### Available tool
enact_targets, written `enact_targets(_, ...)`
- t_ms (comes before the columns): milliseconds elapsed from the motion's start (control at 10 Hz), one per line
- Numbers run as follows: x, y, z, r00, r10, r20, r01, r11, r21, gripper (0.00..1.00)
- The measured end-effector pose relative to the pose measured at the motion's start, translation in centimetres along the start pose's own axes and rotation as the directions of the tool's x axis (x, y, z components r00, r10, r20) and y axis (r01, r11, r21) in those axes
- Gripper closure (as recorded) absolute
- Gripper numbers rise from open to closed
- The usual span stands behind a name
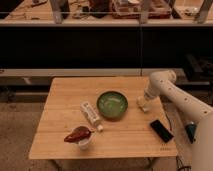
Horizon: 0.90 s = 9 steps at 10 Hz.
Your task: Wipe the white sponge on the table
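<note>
The white sponge (142,105) lies on the light-wood table (65,107) near its right edge, just right of the green bowl. My gripper (146,100) comes down from the white arm on the right and presses on the sponge, shut on it. The arm's wrist covers part of the sponge's far side.
A green bowl (112,105) sits mid-table. A white labelled bottle (90,113) lies left of it. A black phone (161,130) lies at the front right. A small cup with a reddish-brown thing on it (80,136) stands at the front left. Dark shelving runs behind the table.
</note>
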State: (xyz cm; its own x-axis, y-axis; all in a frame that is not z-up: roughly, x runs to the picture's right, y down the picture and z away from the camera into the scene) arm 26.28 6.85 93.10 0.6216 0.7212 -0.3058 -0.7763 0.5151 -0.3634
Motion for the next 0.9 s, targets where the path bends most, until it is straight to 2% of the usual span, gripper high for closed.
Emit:
enact_targets(200,-1.4,1.7,0.2,0.999,-0.045,0.000,0.045,0.999,0.003,1.00)
enact_targets(400,-1.5,4.2,0.9,0.994,-0.113,-0.014,0.113,0.994,0.002,1.00)
enact_targets(700,-0.4,7.3,1.4,0.984,-0.177,-0.019,0.176,0.984,-0.025,1.00)
enact_targets(900,1.0,7.9,1.0,0.980,-0.199,-0.010,0.198,0.979,-0.037,1.00)
